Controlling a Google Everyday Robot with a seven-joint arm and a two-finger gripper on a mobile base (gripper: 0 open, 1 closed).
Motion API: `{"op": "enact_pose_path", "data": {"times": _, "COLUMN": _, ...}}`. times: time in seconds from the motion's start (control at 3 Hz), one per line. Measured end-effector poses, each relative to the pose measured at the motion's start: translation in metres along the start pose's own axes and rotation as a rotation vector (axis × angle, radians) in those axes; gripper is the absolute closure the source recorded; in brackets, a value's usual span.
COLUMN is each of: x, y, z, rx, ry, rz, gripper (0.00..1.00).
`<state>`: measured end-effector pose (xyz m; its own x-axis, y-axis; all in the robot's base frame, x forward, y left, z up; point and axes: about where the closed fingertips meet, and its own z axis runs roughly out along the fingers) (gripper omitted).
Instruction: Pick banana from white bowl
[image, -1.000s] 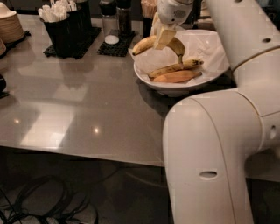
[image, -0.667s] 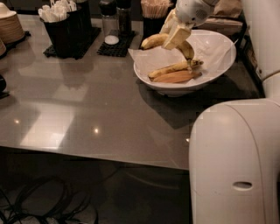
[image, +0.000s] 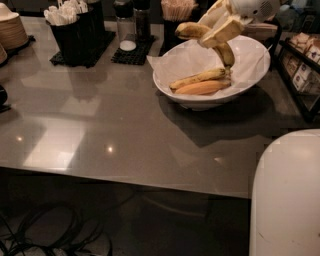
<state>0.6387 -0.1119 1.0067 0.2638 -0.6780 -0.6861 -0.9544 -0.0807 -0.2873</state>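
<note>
The hand (image: 221, 26), at the far right above the bowl, is clamped across the banana (image: 188, 30), which hangs clear over the white bowl (image: 200, 102) with an end sticking out on each side. A curved, soft fruit may pivot or slip in such a grip. It could then drop onto the slimmer banana (image: 199, 78) and orange fruit (image: 202, 88), or tumble onto the bench (image: 100, 125).

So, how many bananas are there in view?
2. The curved banana hangs in the gripper above the white bowl; the slimmer banana lies in the bowl beside an orange fruit.
</note>
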Motion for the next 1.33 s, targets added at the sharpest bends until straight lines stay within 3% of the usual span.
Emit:
{"op": "enact_pose_path", "data": {"times": 0.67, "x": -0.020, "y": 0.010, "z": -0.026, "rx": 0.020, "ry": -0.082, "rz": 0.018, "gripper": 1.00}}
{"op": "enact_pose_path", "data": {"times": 1.33, "x": 0.005, "y": 0.021, "z": -0.028, "rx": -0.005, "ry": -0.109, "rz": 0.142, "gripper": 1.00}}
